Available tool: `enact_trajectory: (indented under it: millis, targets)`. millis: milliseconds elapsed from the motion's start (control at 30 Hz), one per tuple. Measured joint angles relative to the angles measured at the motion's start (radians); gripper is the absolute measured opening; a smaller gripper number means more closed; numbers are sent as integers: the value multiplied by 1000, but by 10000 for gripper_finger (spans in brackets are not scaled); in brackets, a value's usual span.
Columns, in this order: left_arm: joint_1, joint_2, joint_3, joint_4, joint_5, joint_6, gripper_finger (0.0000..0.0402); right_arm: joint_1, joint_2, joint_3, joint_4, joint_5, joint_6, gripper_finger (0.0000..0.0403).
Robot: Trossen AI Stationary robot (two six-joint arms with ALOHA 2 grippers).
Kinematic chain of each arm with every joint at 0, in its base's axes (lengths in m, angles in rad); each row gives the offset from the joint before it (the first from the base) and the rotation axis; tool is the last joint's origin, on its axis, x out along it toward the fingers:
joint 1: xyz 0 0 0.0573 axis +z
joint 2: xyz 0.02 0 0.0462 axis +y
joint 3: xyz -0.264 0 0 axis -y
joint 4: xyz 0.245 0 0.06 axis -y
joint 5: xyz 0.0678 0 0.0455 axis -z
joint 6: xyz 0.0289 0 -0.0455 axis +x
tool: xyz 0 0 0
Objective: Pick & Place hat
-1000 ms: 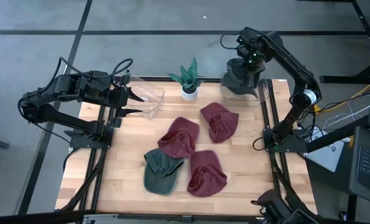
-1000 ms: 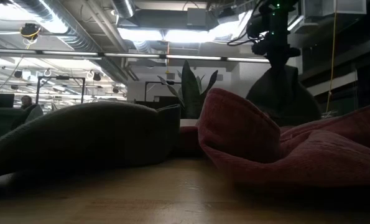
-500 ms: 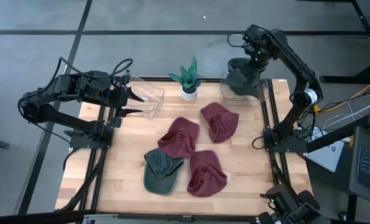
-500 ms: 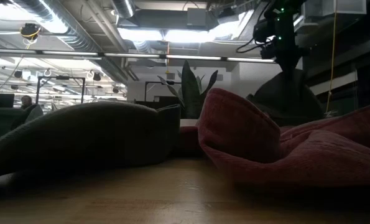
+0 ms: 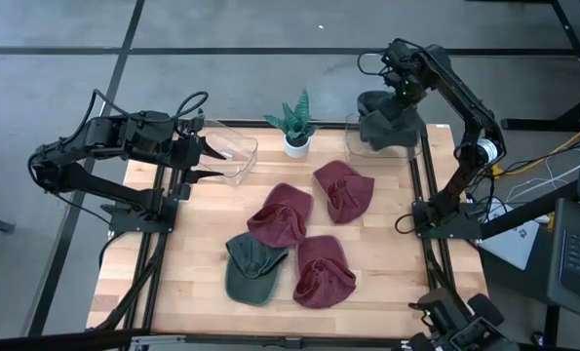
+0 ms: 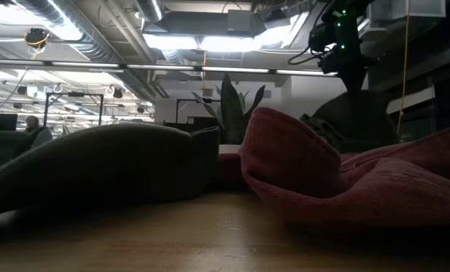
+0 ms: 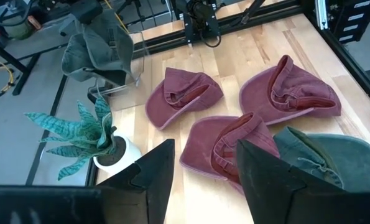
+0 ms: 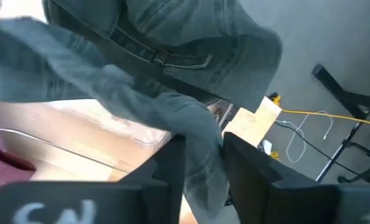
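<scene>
The right gripper [image 5: 404, 90], upper right in the high view, has parted its fingers, letting the grey-green hat [image 5: 385, 125] sag into the clear bin [image 5: 351, 136], so this placement looks nearly done.

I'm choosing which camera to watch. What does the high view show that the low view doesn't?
Only the high view: both arms, the left gripper open by the clear bin, and the far-right container. Only the low view: the room's ceiling lights behind the table. Both: the right gripper over the grey hat, the plant, green hat and red hats.
</scene>
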Motion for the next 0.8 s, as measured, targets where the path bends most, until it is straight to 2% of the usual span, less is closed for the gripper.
enact_trajectory:
  millis: [167,333,633,800]
  targets:
    - [0,0,0,0,0,-3,167,2,0,0,25,4,-81,157]
    - [0,0,0,0,0,-3,165,31,0,0,80,-16,-178,164]
    - [0,0,0,0,0,-7,167,67,63,0,82,-28,-234,119]
    - [0,0,0,0,0,-18,165,89,91,0,92,45,-218,63]
